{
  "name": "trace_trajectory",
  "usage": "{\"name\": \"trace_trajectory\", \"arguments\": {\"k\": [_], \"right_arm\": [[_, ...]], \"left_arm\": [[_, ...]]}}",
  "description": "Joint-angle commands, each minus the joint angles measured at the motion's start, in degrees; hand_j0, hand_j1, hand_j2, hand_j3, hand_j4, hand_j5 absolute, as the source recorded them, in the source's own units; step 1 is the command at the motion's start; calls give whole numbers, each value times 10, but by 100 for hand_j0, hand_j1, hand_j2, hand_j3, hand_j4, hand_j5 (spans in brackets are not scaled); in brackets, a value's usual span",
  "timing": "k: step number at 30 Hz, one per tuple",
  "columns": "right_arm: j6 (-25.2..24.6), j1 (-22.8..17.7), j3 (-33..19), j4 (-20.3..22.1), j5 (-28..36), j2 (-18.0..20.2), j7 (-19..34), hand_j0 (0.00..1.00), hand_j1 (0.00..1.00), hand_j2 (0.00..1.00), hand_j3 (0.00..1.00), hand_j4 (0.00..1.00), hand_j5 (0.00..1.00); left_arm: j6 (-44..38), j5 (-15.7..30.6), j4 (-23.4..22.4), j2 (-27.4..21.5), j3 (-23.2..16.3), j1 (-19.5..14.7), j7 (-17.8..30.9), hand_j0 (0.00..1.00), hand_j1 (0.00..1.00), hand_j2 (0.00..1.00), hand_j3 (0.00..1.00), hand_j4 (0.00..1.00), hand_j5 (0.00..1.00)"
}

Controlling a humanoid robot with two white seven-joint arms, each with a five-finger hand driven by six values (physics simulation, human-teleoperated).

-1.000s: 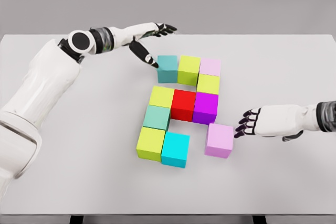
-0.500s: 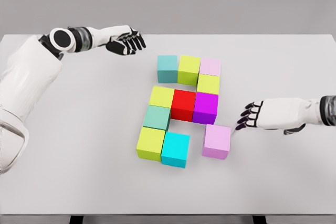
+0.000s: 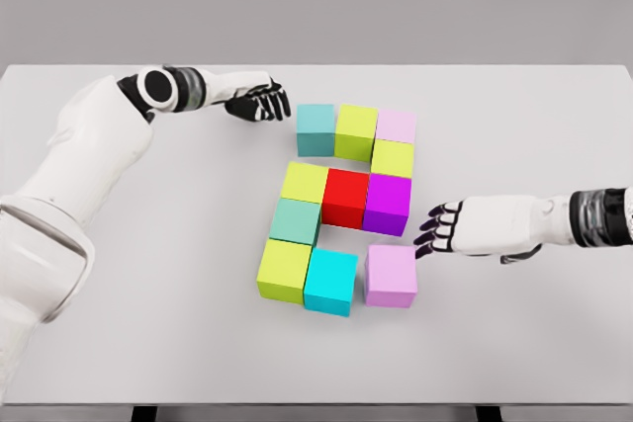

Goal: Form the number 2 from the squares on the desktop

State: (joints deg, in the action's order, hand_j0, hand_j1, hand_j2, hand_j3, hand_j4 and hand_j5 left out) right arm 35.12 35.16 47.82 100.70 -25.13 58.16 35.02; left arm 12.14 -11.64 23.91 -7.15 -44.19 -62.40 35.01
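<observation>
1. Nearest on the white surface (image 3: 148, 343), the lilac square (image 3: 391, 276) sits just beside the cyan square (image 3: 330, 282), bottom row.
2. Right hand (image 3: 465, 227): fingers (image 3: 431, 234) loosely spread, tips by the lilac square's upper right corner, holding nothing.
3. Farther back, left hand (image 3: 259, 101): fingers half-curled, empty, near the teal square (image 3: 316, 129).
</observation>
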Motion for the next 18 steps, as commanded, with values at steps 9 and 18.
{"name": "trace_trajectory", "arguments": {"k": [9, 18], "right_arm": [[-1, -3, 3, -2, 3, 21, 0, 100, 100, 100, 100, 100, 100], [-1, -25, 7, 1, 3, 13, 0, 100, 100, 100, 100, 100, 100]], "left_arm": [[5, 1, 2, 16, 16, 1, 0, 48, 48, 48, 48, 48, 48], [8, 3, 4, 15, 22, 1, 0, 49, 49, 49, 49, 49, 49]]}}
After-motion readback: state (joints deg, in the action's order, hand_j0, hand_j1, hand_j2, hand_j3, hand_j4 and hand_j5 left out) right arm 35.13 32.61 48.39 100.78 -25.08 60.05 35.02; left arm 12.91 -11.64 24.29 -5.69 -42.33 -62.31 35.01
